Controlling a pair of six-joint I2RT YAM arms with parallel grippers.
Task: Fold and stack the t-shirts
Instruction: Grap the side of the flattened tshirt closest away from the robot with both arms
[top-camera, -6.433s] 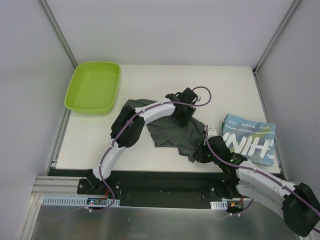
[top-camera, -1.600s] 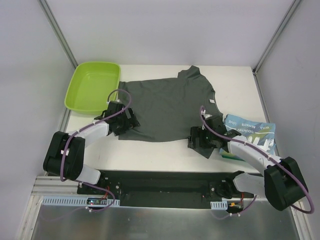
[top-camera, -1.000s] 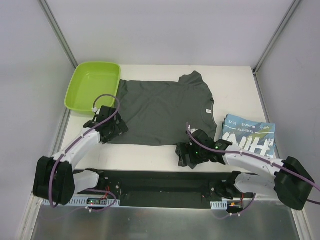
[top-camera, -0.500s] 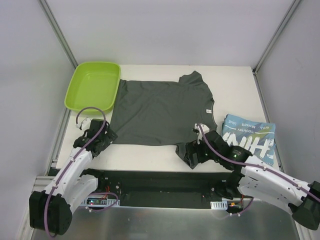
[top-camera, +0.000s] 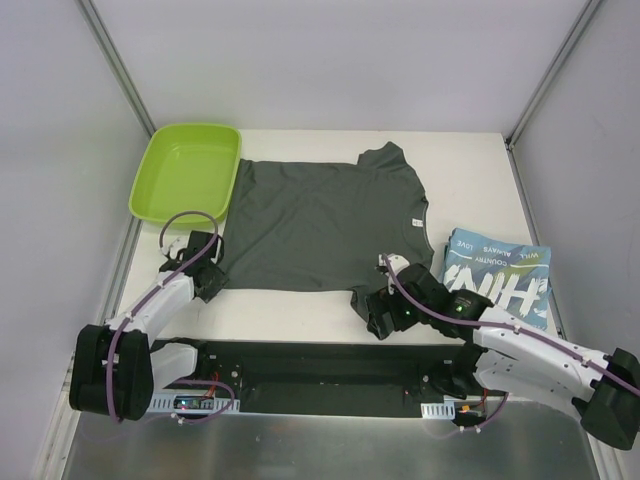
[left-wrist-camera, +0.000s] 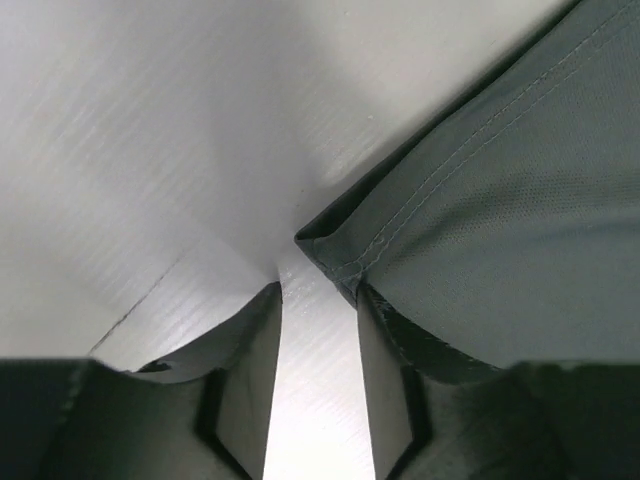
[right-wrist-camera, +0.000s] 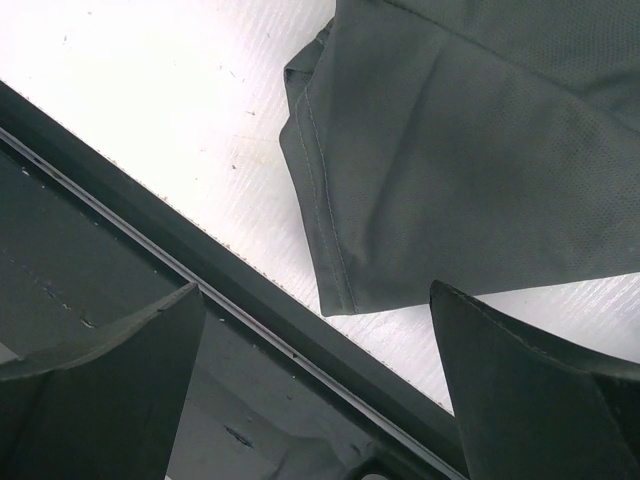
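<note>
starting the fold: dark grey tee (top-camera: 320, 215) lies flat on the table (top-camera: 300, 305), folded light blue tee (top-camera: 500, 280) beside it. left gripper (left-wrist-camera: 318, 300) sits at the hem corner (left-wrist-camera: 335, 243), jaws narrow, pinching or not i cannot tell; right gripper (right-wrist-camera: 312, 295) gapes over the sleeve (right-wrist-camera: 450, 160). next: both pinch, then lift.

A: Item: overhead lighting?
B: Bright, even, diffuse. Table (top-camera: 290, 302) near glare-white; shadows faint.
A: Item: wrist views?
B: Grey t-shirt (left-wrist-camera: 500, 220) weave sharp, thin shadow along the hem. Left gripper (left-wrist-camera: 318, 292) blurred, dark.
</note>
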